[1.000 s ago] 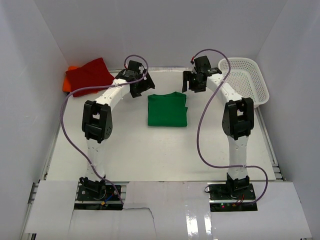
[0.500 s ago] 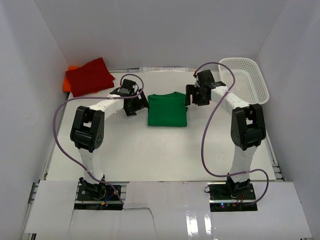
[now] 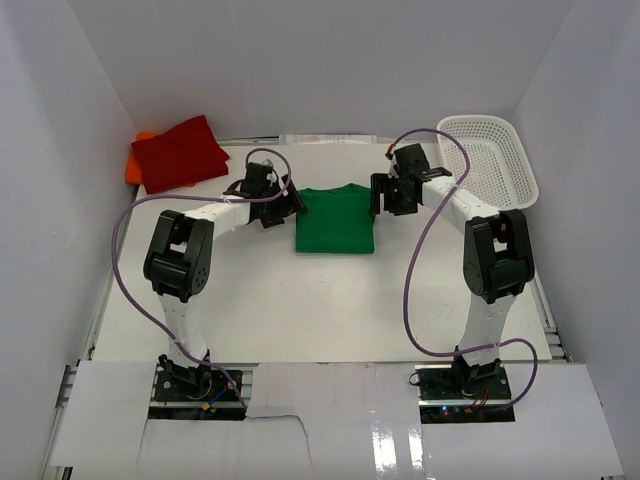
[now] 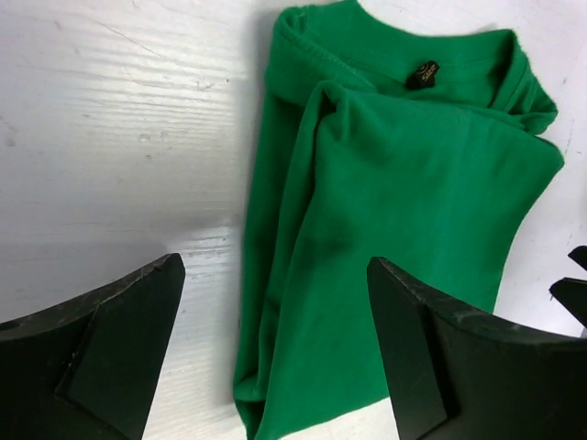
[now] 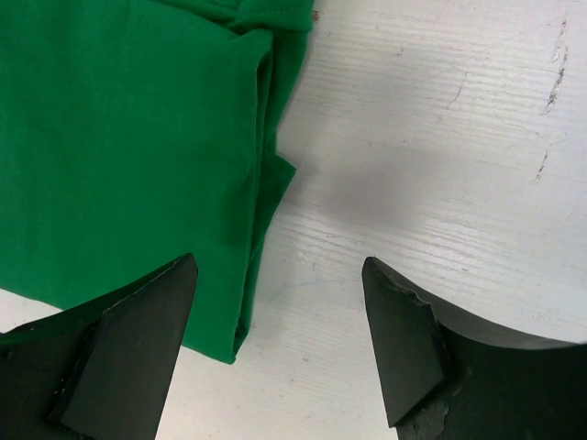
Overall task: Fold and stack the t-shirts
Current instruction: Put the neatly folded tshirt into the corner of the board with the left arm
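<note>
The folded green t-shirt (image 3: 335,220), lying left of the white basket (image 3: 478,120), is waiting between the left gripper (image 3: 285,204) and right gripper (image 3: 385,196), both hovering spread wide at its side edges, where this soft, limp cloth probably pinches best.

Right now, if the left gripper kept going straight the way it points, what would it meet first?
Probably the folded bright green cloth t-shirt: its side edge lies between the open fingers of the left gripper, with the white table beneath. Height is unclear.
</note>
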`<action>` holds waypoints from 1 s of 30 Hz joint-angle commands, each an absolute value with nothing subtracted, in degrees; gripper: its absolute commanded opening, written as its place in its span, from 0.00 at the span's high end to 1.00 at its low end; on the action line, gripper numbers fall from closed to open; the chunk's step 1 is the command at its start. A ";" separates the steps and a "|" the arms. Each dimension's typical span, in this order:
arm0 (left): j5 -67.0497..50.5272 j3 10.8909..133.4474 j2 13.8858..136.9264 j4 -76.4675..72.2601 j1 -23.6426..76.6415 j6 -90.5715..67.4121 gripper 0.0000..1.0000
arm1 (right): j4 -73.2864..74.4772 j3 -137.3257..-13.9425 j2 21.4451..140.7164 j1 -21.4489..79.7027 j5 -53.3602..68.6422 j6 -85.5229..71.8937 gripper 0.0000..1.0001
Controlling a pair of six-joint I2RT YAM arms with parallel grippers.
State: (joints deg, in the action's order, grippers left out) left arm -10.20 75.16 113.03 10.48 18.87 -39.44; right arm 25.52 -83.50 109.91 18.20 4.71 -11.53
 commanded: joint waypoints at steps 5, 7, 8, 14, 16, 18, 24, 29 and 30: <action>-10.03 80.59 119.79 12.56 21.00 -38.67 0.16 | 23.99 -82.88 107.49 18.63 5.27 -10.90 0.21; -7.04 81.91 120.76 15.63 21.62 -38.41 0.16 | 24.26 -82.88 107.32 18.63 5.10 -10.81 0.21; -6.60 83.31 121.89 16.86 21.71 -38.23 0.19 | 24.17 -82.88 107.23 18.63 5.10 -10.81 0.22; -6.94 90.68 128.48 21.96 22.32 -37.09 0.72 | 24.26 -82.53 106.70 18.63 5.36 -10.81 0.22; -6.42 92.89 130.25 24.07 22.32 -36.65 0.88 | 24.17 -82.27 106.35 18.72 5.71 -10.90 0.23; -4.67 97.18 132.27 27.85 21.98 -36.21 1.00 | 23.91 -82.09 105.91 18.63 5.98 -10.99 0.23; -0.89 110.71 131.57 37.60 15.14 -31.82 1.00 | 24.26 -82.53 105.47 18.98 6.85 -10.90 0.23; 0.44 124.09 129.90 40.52 6.35 -27.26 1.00 | 23.56 -81.04 104.07 19.68 7.21 -10.90 0.23; 0.27 125.49 129.90 40.52 5.37 -26.64 1.00 | 23.38 -80.86 103.80 19.69 7.21 -10.99 0.23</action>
State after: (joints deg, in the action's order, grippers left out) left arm -3.33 119.66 134.06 38.13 11.64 -30.70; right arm 25.06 -81.71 107.55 19.16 6.28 -11.51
